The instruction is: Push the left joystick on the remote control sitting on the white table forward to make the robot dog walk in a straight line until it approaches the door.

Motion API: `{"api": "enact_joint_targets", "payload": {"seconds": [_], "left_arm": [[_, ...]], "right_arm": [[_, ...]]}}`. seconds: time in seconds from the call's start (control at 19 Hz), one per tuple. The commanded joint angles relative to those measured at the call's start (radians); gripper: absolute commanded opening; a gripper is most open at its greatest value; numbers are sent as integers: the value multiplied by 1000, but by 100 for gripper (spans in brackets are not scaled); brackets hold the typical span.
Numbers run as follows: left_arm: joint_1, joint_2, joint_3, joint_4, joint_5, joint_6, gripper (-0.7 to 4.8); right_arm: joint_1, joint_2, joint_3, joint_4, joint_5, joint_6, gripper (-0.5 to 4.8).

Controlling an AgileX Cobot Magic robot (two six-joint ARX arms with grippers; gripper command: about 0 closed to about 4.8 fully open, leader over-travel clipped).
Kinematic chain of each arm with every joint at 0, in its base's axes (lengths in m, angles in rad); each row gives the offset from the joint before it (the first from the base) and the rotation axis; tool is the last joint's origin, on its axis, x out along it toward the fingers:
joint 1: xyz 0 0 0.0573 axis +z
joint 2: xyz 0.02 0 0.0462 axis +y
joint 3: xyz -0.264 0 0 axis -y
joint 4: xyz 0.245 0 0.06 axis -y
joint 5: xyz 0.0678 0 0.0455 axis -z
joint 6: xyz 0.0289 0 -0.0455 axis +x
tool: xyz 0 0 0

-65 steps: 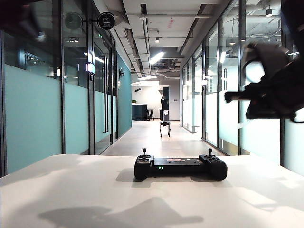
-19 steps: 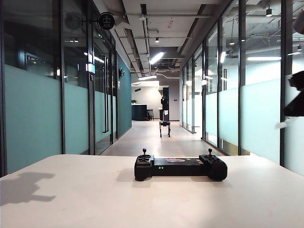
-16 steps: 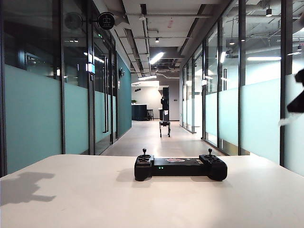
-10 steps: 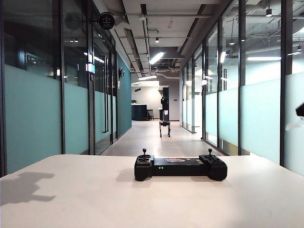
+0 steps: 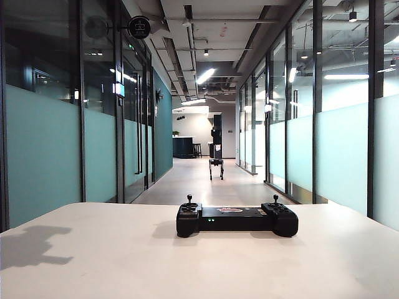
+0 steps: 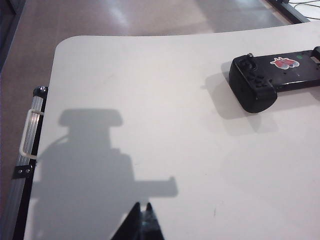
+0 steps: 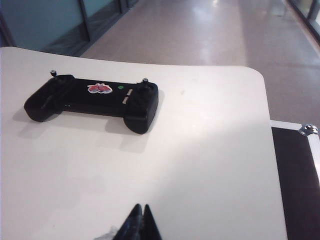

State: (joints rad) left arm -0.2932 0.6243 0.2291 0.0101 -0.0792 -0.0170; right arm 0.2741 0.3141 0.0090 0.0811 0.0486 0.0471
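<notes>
Tabletop occupied the near field of the exterior view: the white table (image 5: 93,261) filled the lower part of that view, its near edge cut off by the border. Neither arm appeared there; only a dark shadow lay at about 9 o'clock on the surface.

The left gripper (image 6: 144,225) showed only its dark fingertips at the border of the left wrist view; the tips met in a narrow point with nothing between them, well apart from the controller. The right gripper (image 7: 140,222) was likewise cut off to its tips, pressed together and empty, over bare table and well apart from the controller.

The remote control (image 5: 237,219) lay flat near the far edge of the table, slightly toward 3 o'clock from the centre. The left joystick (image 5: 189,199) stood upright on its left end, untouched; the matching right joystick (image 5: 275,198) stood on the other end. Two small green lights showed on its near face. The reddish mark (image 7: 99,88) on the flat middle bar was too blurred to read. In the left wrist view the controller's right end was cut off.

Farther out, toward 12 o'clock, the robot dog (image 5: 216,167) stood in the corridor between glass walls, small and dark; its legs were barely distinguishable. The area behind it was hard to make out.
</notes>
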Motion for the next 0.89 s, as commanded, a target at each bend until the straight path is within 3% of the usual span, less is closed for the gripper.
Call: {"api": "enact_joint_targets", "payload": {"seconds": [0.05,0.42,0.89], "left_arm": [[2,-1,2,6,5,-2,-5],[2,-1,2,6,5,-2,-5],[2,-1,2,6,5,-2,-5]], "right_arm": [[-34,-51,-2,-10,0,2,-7],[-143,-198,-10,-32,-78,2,-7],[-193,-315,-10,-85,-48,1,-7]]}}
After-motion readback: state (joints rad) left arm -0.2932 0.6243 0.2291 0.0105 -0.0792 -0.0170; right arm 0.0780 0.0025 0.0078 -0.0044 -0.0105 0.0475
